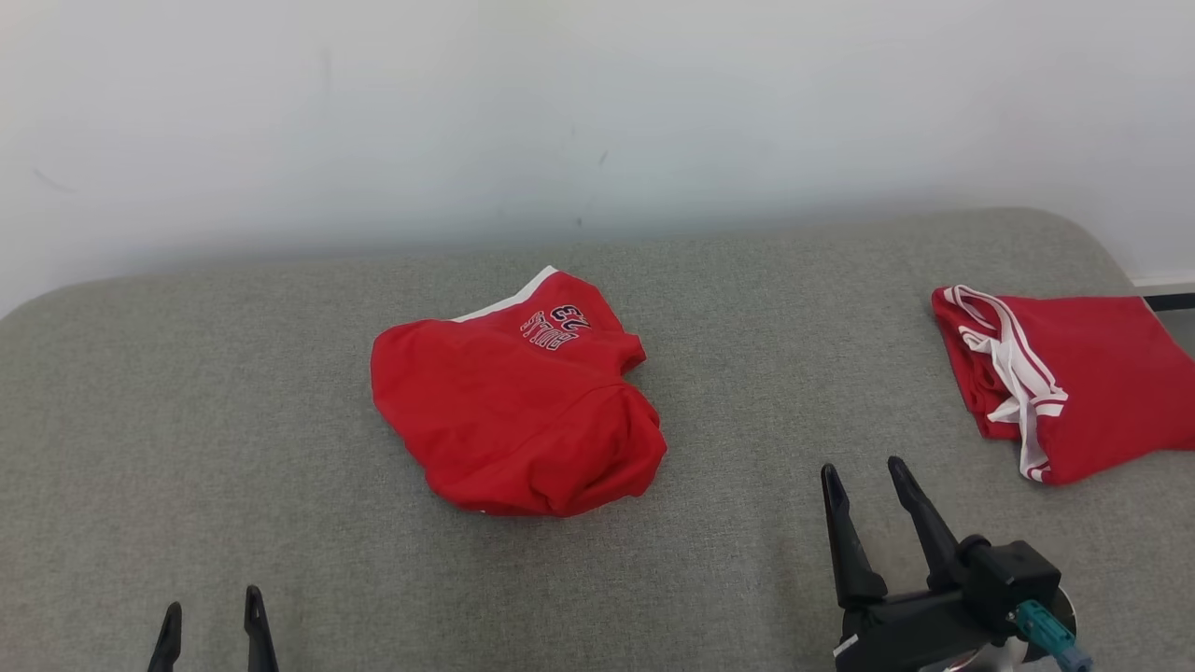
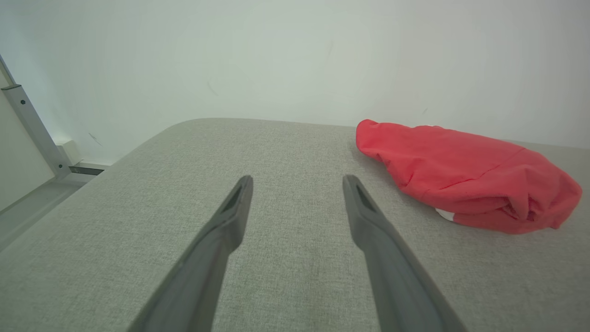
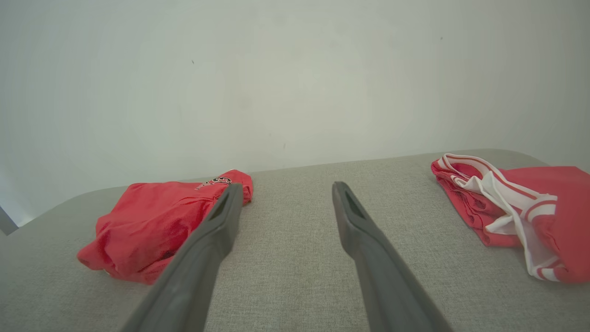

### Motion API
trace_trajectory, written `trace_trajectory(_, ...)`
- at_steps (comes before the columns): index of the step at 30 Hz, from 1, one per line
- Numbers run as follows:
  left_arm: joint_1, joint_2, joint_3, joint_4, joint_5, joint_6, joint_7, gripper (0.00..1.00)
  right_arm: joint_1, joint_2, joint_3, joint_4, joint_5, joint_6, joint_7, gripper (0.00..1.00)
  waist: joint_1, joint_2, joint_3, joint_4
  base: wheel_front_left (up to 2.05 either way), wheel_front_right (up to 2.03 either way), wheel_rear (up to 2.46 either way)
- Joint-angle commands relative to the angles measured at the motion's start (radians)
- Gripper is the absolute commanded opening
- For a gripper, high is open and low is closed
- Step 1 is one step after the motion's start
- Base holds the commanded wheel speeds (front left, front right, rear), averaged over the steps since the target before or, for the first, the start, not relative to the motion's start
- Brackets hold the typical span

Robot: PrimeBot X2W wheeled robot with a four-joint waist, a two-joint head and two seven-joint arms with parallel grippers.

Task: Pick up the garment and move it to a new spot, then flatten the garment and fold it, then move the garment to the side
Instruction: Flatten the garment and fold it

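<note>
Midway across the grey worktop (image 1: 187, 373), the head view shows the crumpled red garment (image 1: 513, 411) apart from the wide, empty left fingers (image 1: 257, 630) and right fingers (image 1: 845, 537); the wrist views, left then right, suggest pinching a thick fold low.

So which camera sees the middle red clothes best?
Head view: the crumpled red garment shows whole, lettering on top. Left wrist view shows one side; right wrist view has a finger covering part.

Light is soft, even and fairly bright; the white wall (image 1: 597, 93) looks pale and slightly hazy; the red garment (image 1: 513, 401) casts only a thin, faint shadow along its near edge on the grey surface (image 1: 187, 420); wrist views bow towards their edges.
</note>
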Motion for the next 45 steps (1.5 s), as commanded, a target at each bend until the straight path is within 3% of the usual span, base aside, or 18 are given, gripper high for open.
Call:
trace_trajectory(1, 0.013, -0.006, 0.005, -0.002, 0.011, 0.000, -0.003, 1.00, 0.018, 0.005, 0.001, 0.005, -0.005, -0.003, -0.004, 1.00, 0.0000, 0.0001, -0.001, 0.001, 0.00, 0.00, 0.00)
trace_trajectory(16, -0.017, -0.023, 0.006, -0.019, 0.043, -0.026, -0.003, 1.00, 0.000, 0.006, 0.011, 0.020, 0.002, -0.003, -0.004, 1.00, 0.0000, 0.0001, 0.044, 0.033, 0.00, 0.00, 0.00)
trace_trajectory(29, -0.098, -0.023, -0.131, -0.032, -0.005, -0.003, -0.003, 1.00, -0.141, -0.025, 0.088, 0.131, 0.034, -0.003, -0.003, 1.00, 0.0000, 0.0001, 0.191, 0.168, 0.00, 0.00, 0.00)
trace_trajectory(40, -0.144, -0.022, -0.179, -0.050, -0.024, 0.008, -0.003, 1.00, -0.253, -0.044, 0.133, 0.294, 0.073, -0.003, -0.003, 1.00, 0.0000, 0.0001, 0.260, 0.255, 0.00, 0.00, 0.00)
trace_trajectory(41, -0.143, -0.022, -0.180, -0.051, -0.025, 0.007, -0.003, 1.00, -0.260, -0.043, 0.137, 0.304, 0.077, -0.003, -0.003, 0.95, 0.0000, 0.0001, 0.262, 0.258, 0.00, 0.00, 0.00)
trace_trajectory(43, -0.146, -0.022, -0.180, -0.052, -0.025, 0.007, -0.003, 1.00, -0.271, -0.044, 0.143, 0.316, 0.081, -0.003, -0.003, 0.24, 0.0000, 0.0001, 0.267, 0.260, 0.00, 0.00, 0.00)
trace_trajectory(44, -0.149, -0.022, -0.176, -0.050, -0.025, 0.006, -0.003, 1.00, -0.273, -0.046, 0.147, 0.319, 0.083, -0.003, -0.003, 0.00, 0.0000, 0.0001, 0.269, 0.260, 0.00, 0.00, 0.00)
trace_trajectory(45, -0.152, -0.022, -0.174, -0.049, -0.025, 0.004, -0.003, 1.00, -0.274, -0.047, 0.151, 0.321, 0.086, -0.003, -0.003, 0.00, 0.0000, 0.0001, 0.269, 0.259, 0.00, 0.00, 0.00)
